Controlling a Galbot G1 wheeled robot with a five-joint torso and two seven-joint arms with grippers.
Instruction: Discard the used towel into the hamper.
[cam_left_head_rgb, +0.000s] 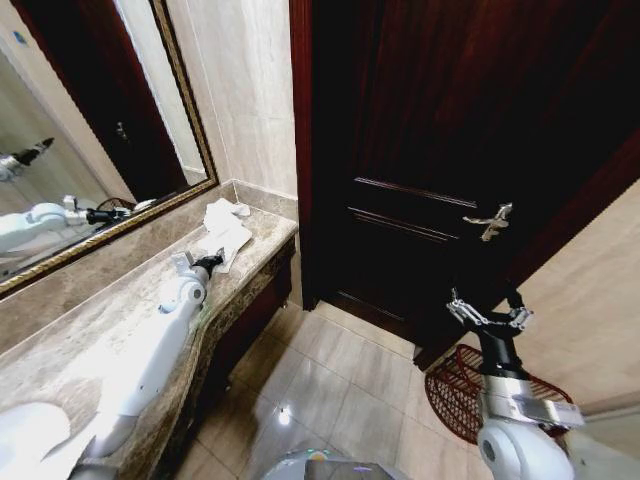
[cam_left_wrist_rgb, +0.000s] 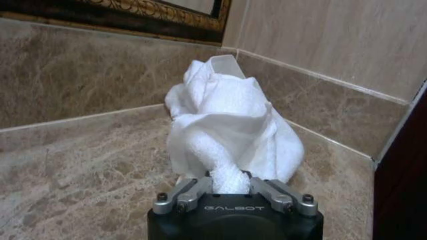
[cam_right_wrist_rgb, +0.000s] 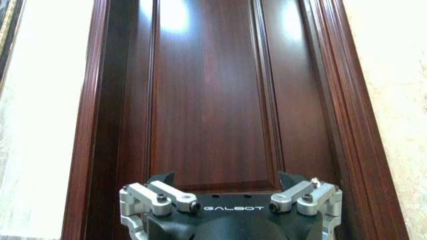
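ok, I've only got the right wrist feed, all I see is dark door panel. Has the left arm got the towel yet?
Observer: Yes, the left gripper is closed on the near end of the white towel, which lies bunched on the marble counter by the wall corner.
Operator: Lifted?
Observer: No, in the left wrist view the bulk of it rests on the counter.
Operator: Where's the hamper?
Observer: On the floor at the robot's right, just behind the right arm; head view shows the reddish-brown hamper below the right gripper.
Operator: Right gripper holding anything?
Observer: Nothing, it is open and raised in front of the door.
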